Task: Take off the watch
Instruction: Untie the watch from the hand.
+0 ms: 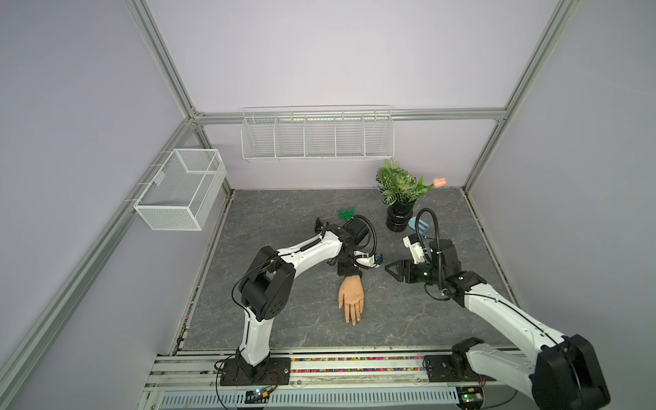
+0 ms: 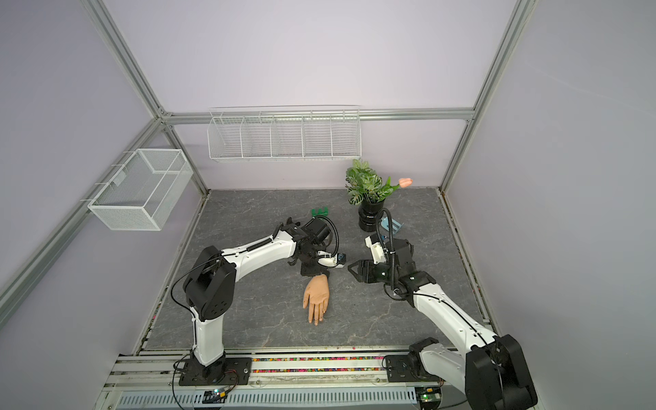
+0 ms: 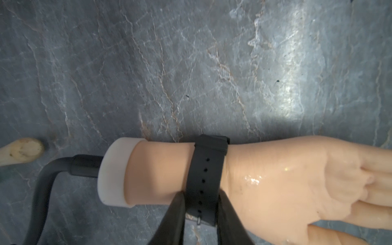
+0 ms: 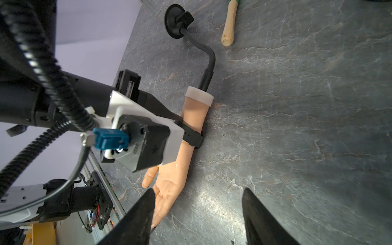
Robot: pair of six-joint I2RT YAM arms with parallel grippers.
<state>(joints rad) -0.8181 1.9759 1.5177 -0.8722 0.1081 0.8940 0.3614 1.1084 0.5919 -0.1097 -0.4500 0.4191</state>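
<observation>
Pinching the small black rubber-strapped watch (image 3: 204,180) with our left tool (image 3: 201,192), we probably sought its buckle (image 3: 198,221); our right tool (image 4: 198,189) hung spread nearby, in reserve.

Left arm (image 1: 312,253) and right arm (image 1: 497,309): white link shells, black joint housings, black base plates (image 1: 255,371), thin black cables along the links. Ribbed black conduit (image 4: 40,63) loops at each wrist, and a blue connector (image 4: 110,141) plugs into the left wrist camera (image 4: 148,146). Right gripper (image 4: 198,188) has black tapered fingers; dark dots on the shells are probably screws.
</observation>
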